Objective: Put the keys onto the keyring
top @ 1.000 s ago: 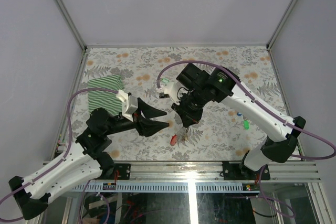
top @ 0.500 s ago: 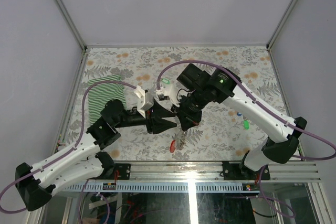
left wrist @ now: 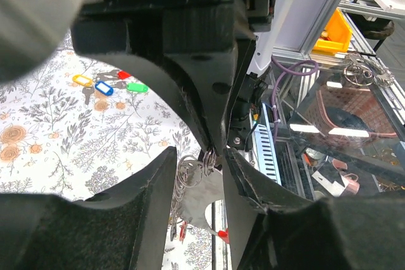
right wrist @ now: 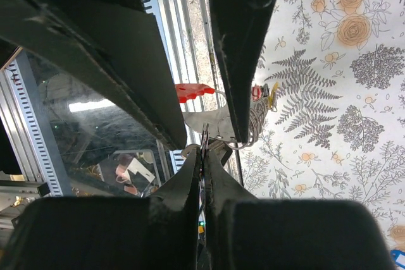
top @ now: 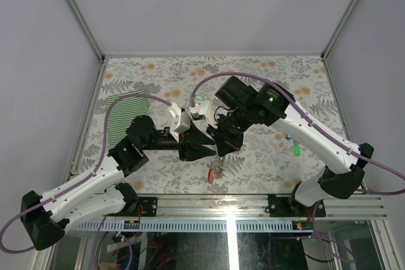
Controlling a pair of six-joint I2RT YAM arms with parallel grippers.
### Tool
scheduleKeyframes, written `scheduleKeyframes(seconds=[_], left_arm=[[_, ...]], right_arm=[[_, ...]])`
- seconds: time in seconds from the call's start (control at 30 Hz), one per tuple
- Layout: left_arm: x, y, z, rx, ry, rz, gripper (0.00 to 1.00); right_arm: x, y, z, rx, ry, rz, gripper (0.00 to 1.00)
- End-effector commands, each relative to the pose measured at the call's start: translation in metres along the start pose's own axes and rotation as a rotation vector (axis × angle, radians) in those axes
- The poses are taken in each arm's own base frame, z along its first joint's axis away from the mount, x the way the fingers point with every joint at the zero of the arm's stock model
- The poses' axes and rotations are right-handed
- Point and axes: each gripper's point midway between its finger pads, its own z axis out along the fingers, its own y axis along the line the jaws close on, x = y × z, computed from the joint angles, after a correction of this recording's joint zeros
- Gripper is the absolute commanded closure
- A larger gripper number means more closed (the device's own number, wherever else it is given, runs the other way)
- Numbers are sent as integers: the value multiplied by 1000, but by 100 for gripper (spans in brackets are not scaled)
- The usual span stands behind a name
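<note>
Directly under the right gripper (top: 223, 149), tips shut tight with no gap showing, pinched on a wire loop at the top of the keyring (top: 217, 169). The ring hangs free below that pinch, clear of the floral table cover (top: 266, 71). Left gripper (top: 204, 146) sits right beside the right gripper, on its left, pointing at it nearly tip to tip. Left fingers (left wrist: 136, 216) are partly apart in a narrow-to-middling gap and hold nothing. In the left wrist view the keyring's grey plate and coiled wire hang in that gap, just below the right gripper's pinch. The wire lies close to one finger and the plate close to the other; contact cannot be told. In the right wrist view the left fingers run as two dark bars down either side of the plate, with the red tag poking out past one bar. The keys (left wrist: 104, 85) lie together on the cover, well apart from the right gripper on its far side, with yellow, blue, green and red heads and not held by anything. Against a second ago, the left gripper has come in from well to the left of the right gripper and its gap has narrowed. The right gripper and the hanging keyring have barely shifted.
</note>
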Motion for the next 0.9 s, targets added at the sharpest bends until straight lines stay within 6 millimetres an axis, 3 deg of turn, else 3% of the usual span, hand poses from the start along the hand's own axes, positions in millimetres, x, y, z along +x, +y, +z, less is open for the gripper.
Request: scheduleKeyframes(seconds=[0.0, 0.87], left_arm=[[-14, -7, 2, 38, -23, 46, 65], [-8, -9, 6, 59, -1, 41, 75]], right_arm=[[-8, 16, -19, -5, -92, -58, 100], [-14, 16, -19, -5, -120, -64, 100]])
